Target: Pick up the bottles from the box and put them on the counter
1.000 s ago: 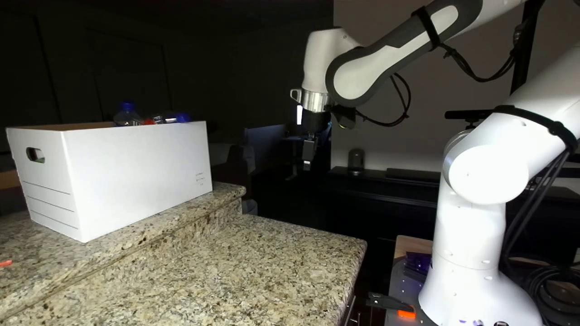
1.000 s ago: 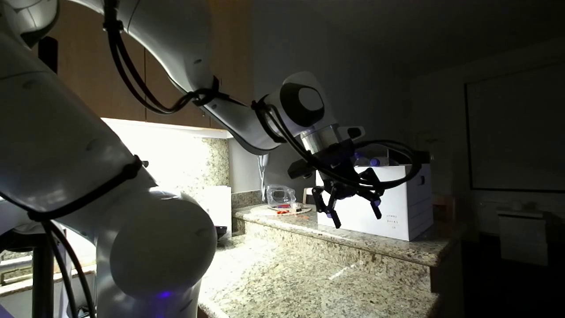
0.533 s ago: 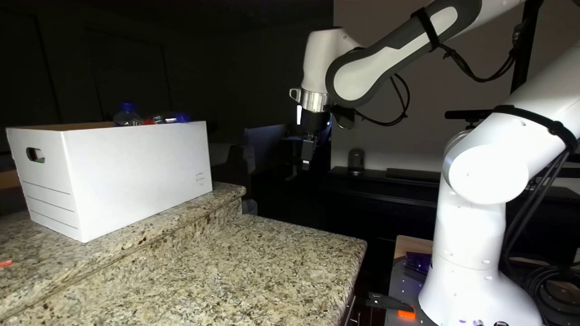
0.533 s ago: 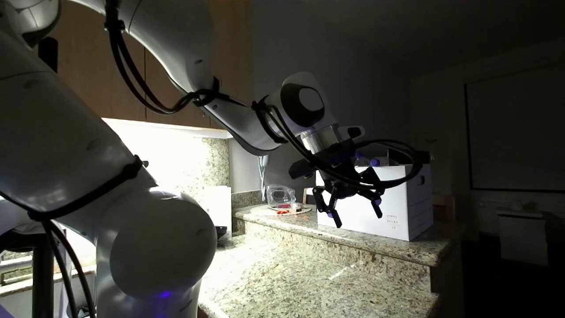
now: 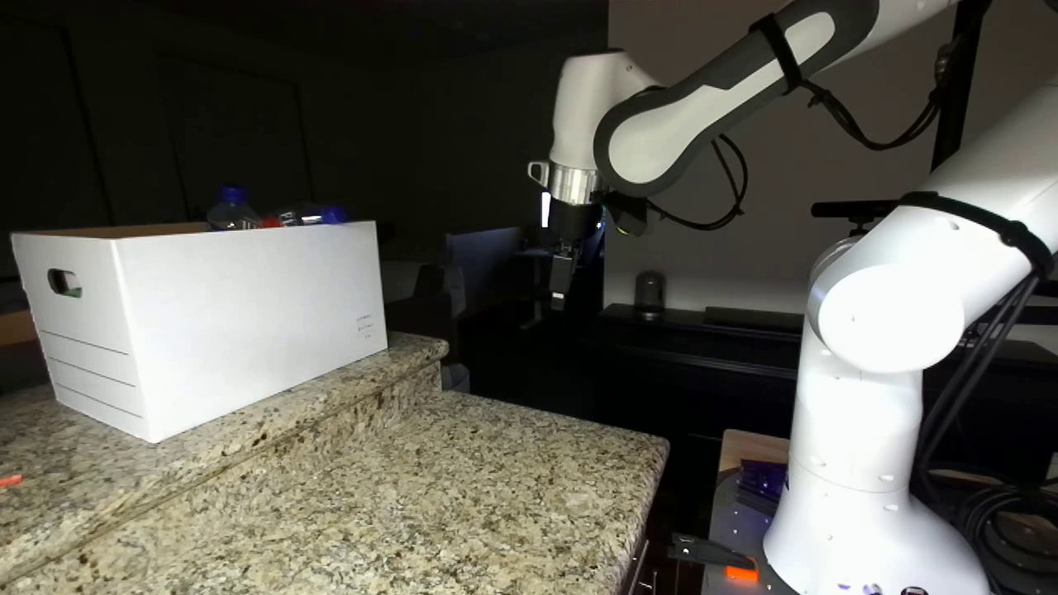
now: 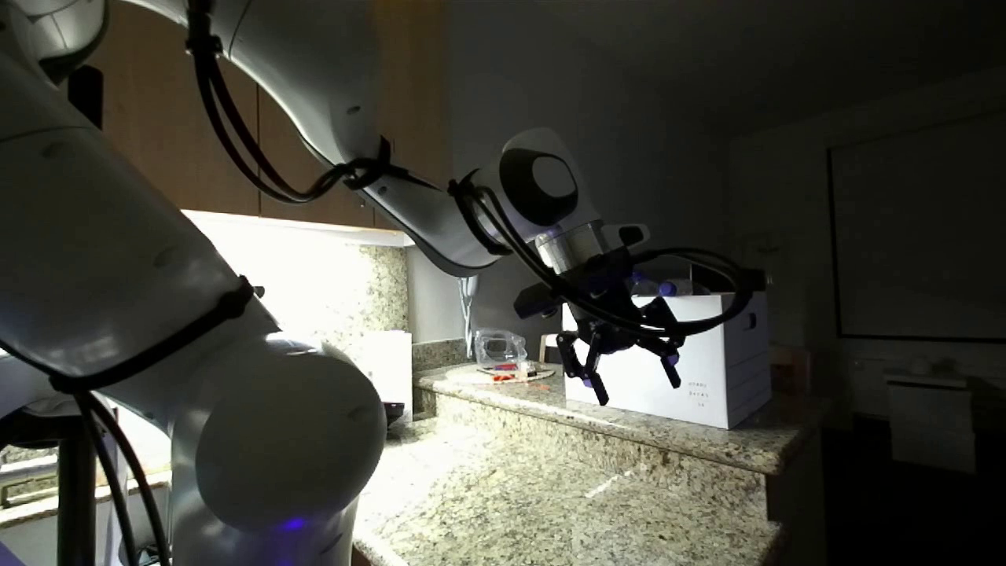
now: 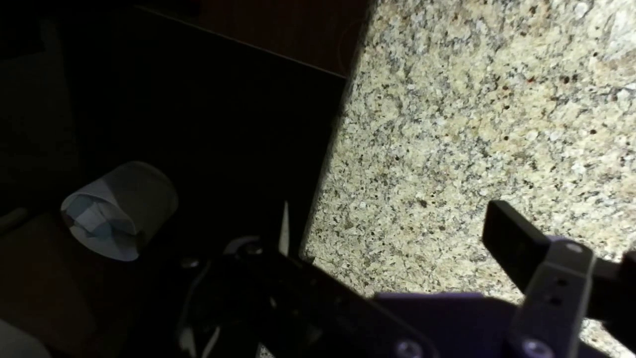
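Note:
The large white box (image 5: 248,322) stands on the raised ledge of the granite counter (image 5: 463,471); it also shows in an exterior view (image 6: 707,362). An upright clear bottle with a blue cap (image 5: 234,213) and a lying bottle with a blue cap (image 5: 310,217) show above its rim, with a red-orange bit between them. The rest of the box's contents is hidden. My gripper (image 6: 638,385) is open and empty, fingers pointing down, apart from the box and above the counter. In the wrist view, the open jaws (image 7: 392,226) stand over the counter (image 7: 447,149) near its edge.
The counter steps up to the ledge (image 6: 613,417). A clear plastic container (image 6: 501,348) and small red items (image 6: 503,377) are on the ledge's far end. An orange piece (image 5: 10,480) lies near the box. A white bin (image 7: 119,209) is below, beyond the counter's edge.

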You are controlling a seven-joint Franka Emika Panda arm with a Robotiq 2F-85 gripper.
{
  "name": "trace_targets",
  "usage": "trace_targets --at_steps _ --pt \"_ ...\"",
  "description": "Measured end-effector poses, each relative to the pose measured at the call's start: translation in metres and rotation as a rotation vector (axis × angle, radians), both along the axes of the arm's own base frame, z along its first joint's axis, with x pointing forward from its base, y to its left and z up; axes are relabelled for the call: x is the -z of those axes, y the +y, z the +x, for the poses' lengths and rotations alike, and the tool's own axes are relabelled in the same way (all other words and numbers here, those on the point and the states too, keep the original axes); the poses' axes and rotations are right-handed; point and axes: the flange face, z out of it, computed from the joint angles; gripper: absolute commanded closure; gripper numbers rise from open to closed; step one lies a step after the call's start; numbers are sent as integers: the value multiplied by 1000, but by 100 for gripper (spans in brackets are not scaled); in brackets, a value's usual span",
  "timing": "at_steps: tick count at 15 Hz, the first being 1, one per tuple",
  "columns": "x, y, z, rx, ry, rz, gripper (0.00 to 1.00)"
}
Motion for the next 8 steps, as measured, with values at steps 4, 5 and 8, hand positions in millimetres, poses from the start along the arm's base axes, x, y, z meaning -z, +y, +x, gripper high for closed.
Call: trace_targets --at_steps 4,5,8 --pt "0 0 0 0 -1 0 0" --pt "-2 0 1 -3 -12 0 0" --pt "-12 3 8 -30 -101 5 0"
